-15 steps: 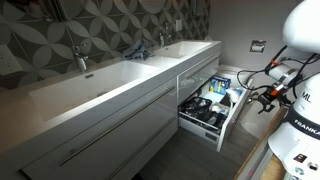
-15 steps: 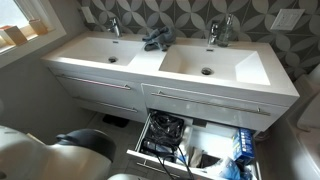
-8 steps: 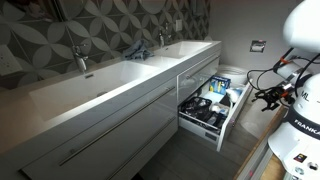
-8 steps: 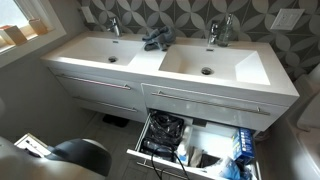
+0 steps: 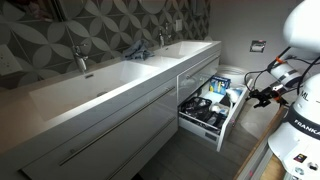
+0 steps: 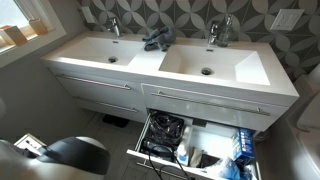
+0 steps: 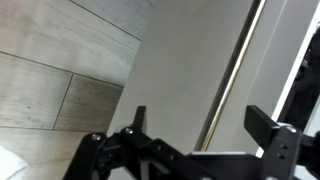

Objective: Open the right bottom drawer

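Observation:
The right bottom drawer [image 5: 205, 108] stands pulled out in both exterior views, its white inside [image 6: 190, 140] filled with bottles and toiletries. Its white front with the chrome bar handle [image 7: 226, 88] fills the wrist view. My gripper [image 5: 262, 97] hangs just beyond the drawer front, apart from it. In the wrist view my gripper [image 7: 200, 115] is open and empty, and the handle runs diagonally between and beyond the two fingers without touching them.
The matching upper drawer front [image 6: 210, 103] is closed under the sink [image 6: 205, 65]. The longer white drawers [image 5: 100, 130] of the wider unit are closed. Grey floor tiles [image 7: 50, 75] lie beside the drawer. A dark rounded robot part [image 6: 75, 155] sits low in an exterior view.
The drawer stays open the same amount. The dark robot part low in an exterior view has shifted slightly. My gripper has turned clearly and moved a little.

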